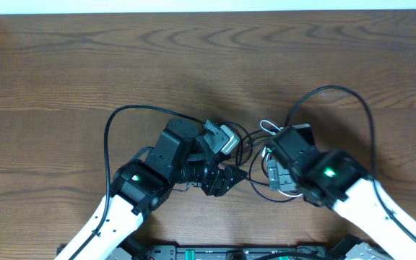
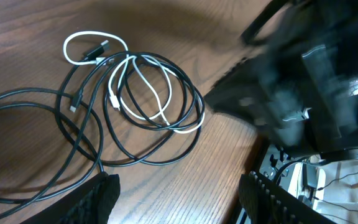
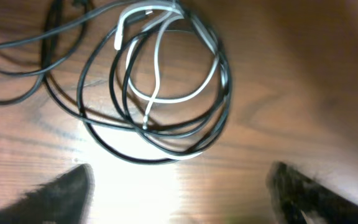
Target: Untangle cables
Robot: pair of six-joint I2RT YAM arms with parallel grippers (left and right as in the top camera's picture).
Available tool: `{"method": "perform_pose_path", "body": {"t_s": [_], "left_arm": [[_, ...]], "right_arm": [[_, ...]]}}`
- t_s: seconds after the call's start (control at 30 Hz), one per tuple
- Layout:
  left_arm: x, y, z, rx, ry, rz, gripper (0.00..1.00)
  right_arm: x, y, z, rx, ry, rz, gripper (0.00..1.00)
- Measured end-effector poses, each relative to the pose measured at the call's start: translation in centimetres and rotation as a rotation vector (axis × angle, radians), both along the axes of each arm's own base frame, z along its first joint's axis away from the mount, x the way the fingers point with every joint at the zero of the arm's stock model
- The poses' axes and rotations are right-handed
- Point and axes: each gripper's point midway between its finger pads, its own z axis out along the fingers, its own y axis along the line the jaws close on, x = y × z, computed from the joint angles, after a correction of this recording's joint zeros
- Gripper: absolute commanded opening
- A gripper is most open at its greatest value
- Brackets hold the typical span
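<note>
In the left wrist view we see a thin black cable lying in several loose loops on the brown wooden table, with a thin white cable threaded through the same coil; one small white loop pokes out at the upper left, and black strands trail off to the left edge. The left gripper is spread wide, its dark fingers set apart at the bottom with only bare wood between them, just short of the coil. The right arm shows as a dark blur at the upper right. In the right wrist view the coil lies ahead in mid-frame, white strands crossing inside the black rings; the right gripper also stands wide, its blurred fingers holding nothing. From overhead, the left arm and the right arm meet at the table's near middle, and the tangle sits between their heads, partly hidden beneath them.
</note>
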Motion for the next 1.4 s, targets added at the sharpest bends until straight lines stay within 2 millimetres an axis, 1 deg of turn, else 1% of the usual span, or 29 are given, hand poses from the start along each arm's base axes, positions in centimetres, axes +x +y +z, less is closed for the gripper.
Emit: {"method": "perform_pose_path", "body": {"t_s": [0.07,0.13,0.17,0.33,0.43,0.6,0.67,0.8,0.87,0.97,1.03,1.07,1.1,1.13,1.2,1.27,1.4], "left_arm": [[0.0,0.0,0.0,0.000,0.000,0.000,0.67],[0.0,0.0,0.0,0.000,0.000,0.000,0.67],[0.0,0.0,0.0,0.000,0.000,0.000,0.67],[0.0,0.0,0.0,0.000,0.001,0.000,0.67],[-0.1,0.0,-0.1,0.003,0.004,0.000,0.67],[-0.1,0.1,-0.1,0.006,0.008,0.000,0.67],[-0.1,0.1,-0.2,0.006,0.009,0.000,0.67],[-0.1,0.1,-0.2,0.007,0.009,0.000,0.68],[-0.2,0.1,-0.2,0.007,0.010,0.000,0.68],[-0.2,0.1,-0.2,0.008,0.011,0.000,0.68],[-0.2,0.1,-0.2,0.008,0.011,0.000,0.68],[-0.2,0.1,-0.2,0.008,0.011,0.000,0.68],[-0.2,0.1,-0.2,0.008,0.011,0.000,0.68],[-0.2,0.1,-0.2,0.008,0.011,0.000,0.68],[-0.2,0.1,-0.2,0.008,0.011,0.000,0.68],[-0.2,0.1,-0.2,0.008,0.011,0.000,0.68],[-0.2,0.1,-0.2,0.008,0.011,0.000,0.68]], "right_arm": [[0.0,0.7,-2.2,0.012,0.041,-0.018,0.47],[0.1,1.5,-4.0,0.038,0.064,-0.022,0.35],[0.2,1.9,-4.7,0.051,0.074,-0.023,0.33],[1.2,3.7,-6.9,0.120,0.057,-0.033,0.38],[1.7,4.3,-8.2,0.144,0.042,-0.032,0.38],[2.8,5.0,-10.2,0.164,0.000,-0.030,0.35],[3.8,5.5,-10.5,0.175,-0.036,-0.024,0.36],[6.1,7.0,-9.5,0.223,-0.142,0.020,0.40],[7.0,7.7,-8.8,0.248,-0.189,0.042,0.40],[7.7,8.1,-8.4,0.261,-0.216,0.055,0.37],[7.7,7.9,-8.5,0.257,-0.213,0.056,0.37],[7.6,7.7,-8.5,0.252,-0.208,0.053,0.39],[7.4,7.1,-8.8,0.232,-0.193,0.044,0.40],[7.0,6.0,-9.3,0.196,-0.170,0.011,0.40],[7.0,4.8,-9.6,0.170,-0.154,-0.030,0.42],[7.2,4.1,-9.6,0.165,-0.154,-0.059,0.45],[7.8,3.1,-9.6,0.161,-0.159,-0.099,0.46]]}}
